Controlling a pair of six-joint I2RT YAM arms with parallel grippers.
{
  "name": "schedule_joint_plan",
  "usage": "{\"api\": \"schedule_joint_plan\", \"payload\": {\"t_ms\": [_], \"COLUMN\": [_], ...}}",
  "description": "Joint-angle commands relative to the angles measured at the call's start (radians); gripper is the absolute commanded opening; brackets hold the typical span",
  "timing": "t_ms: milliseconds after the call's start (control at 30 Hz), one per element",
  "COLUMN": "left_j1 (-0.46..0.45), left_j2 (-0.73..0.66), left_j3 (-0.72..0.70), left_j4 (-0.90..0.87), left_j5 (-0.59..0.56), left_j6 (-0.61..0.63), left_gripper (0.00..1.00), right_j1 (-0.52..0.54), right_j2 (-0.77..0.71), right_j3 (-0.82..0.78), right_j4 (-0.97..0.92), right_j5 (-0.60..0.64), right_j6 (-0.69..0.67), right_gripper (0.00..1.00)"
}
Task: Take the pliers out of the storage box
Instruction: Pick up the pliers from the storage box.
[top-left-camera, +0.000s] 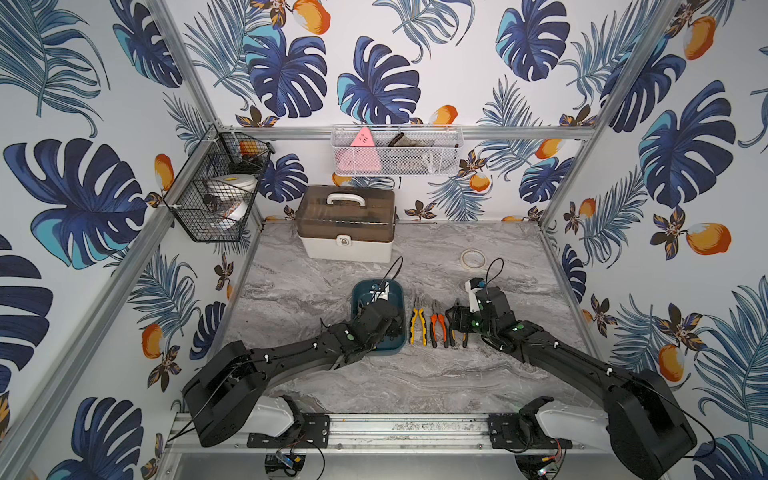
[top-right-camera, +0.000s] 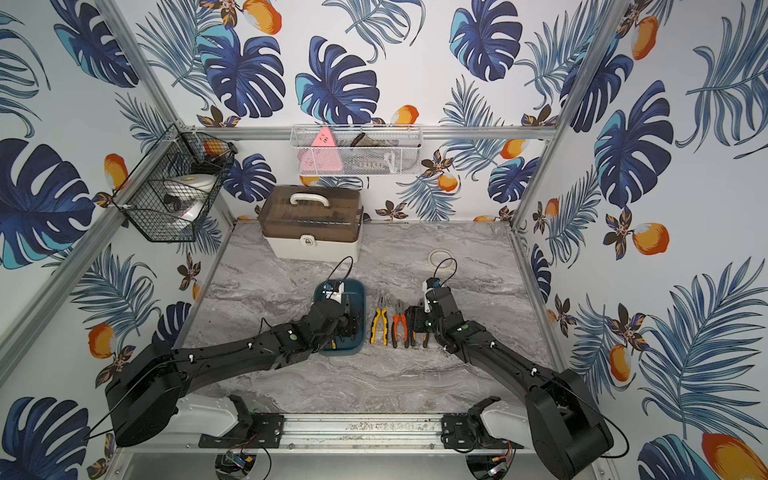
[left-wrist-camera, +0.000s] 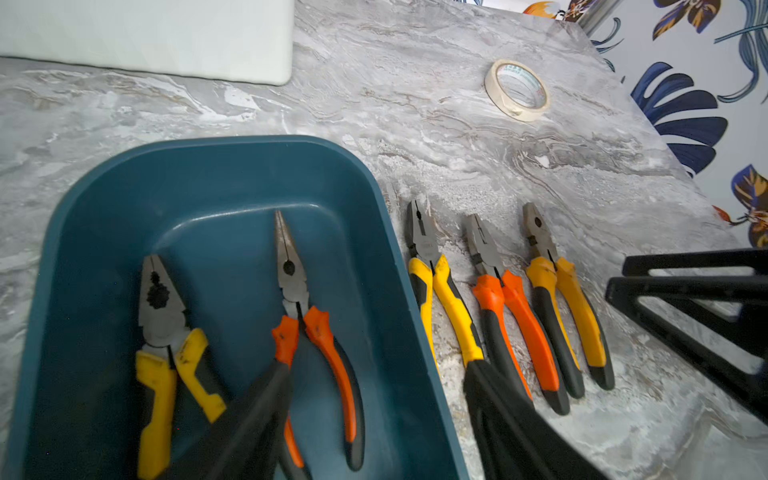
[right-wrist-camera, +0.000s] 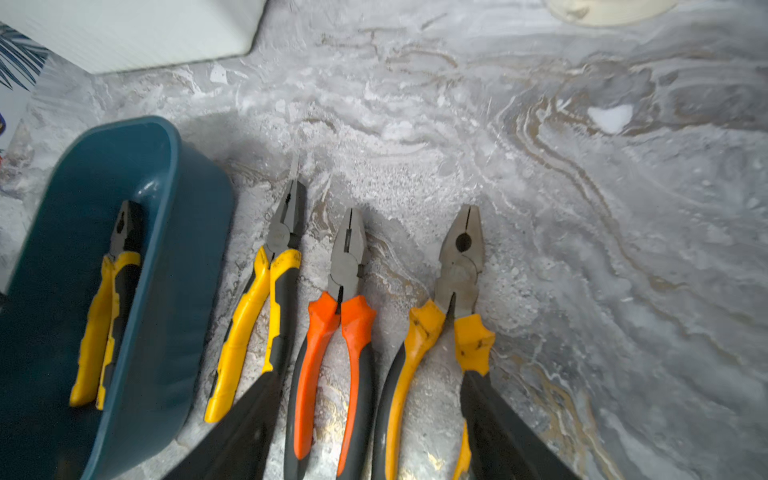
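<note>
Tabletop (top-left-camera: 415, 374) grey marble-look, 3 pliers (top-left-camera: 438, 324) on it, leaf-print walls (top-left-camera: 457, 62).

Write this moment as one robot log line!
in storage box: yellow pliers, orange long-nose pliers | on table: three pliers | left end effector: open above box | right end effector: open above table pliers

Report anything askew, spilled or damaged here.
Nothing stands out. Three pliers lie parallel on the table beside the storage box, two more lie flat inside it, and the tape roll sits flat.

Overhead pair; wrist views near pliers (right-wrist-camera: 348, 253)
</note>
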Motion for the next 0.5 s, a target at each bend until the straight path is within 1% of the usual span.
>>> {"api": "schedule_joint_plan", "payload": {"t_ms": [0,67,167,233,300,367,467], "left_j1": [0.001,0.004,0.014,0.019,0.048,0.085,0.114], "left_j2": [0.049,0.099,0.150,0.157,0.163,0.158,0.133], "left_j3": [0.017,0.047,0.118,0.117,0.108,0.121,0.113], "left_j4": [-0.053,-0.093,-0.173,-0.170,-0.158,-0.197,-0.218], "left_j5": [-0.010,-0.036,-0.022,-0.001,0.049,0.097,0.116], "left_j6": [0.032,0.030,0.035,0.053,0.049,0.026,0.025], "left_gripper": [0.72,0.70,0.67,0.67,0.62,0.55,0.53], "right_j1": [0.014,0.015,0.015,0.017,0.016,0.016,0.017], "right_j2": [-0.008,0.004,0.014,0.004,-0.009,-0.011,0.005], "right_j3": [-0.013,-0.016,0.005,-0.007,-0.026,-0.029,-0.015], "right_j4": [0.059,0.064,0.037,0.043,0.049,0.055,0.047], "right_j5": [0.072,0.104,0.124,0.133,0.157,0.166,0.155], "right_j6": [-0.020,-0.018,-0.007,0.001,0.009,0.008,0.010], "right_gripper": [0.72,0.72,0.72,0.72,0.73,0.73,0.73]}}
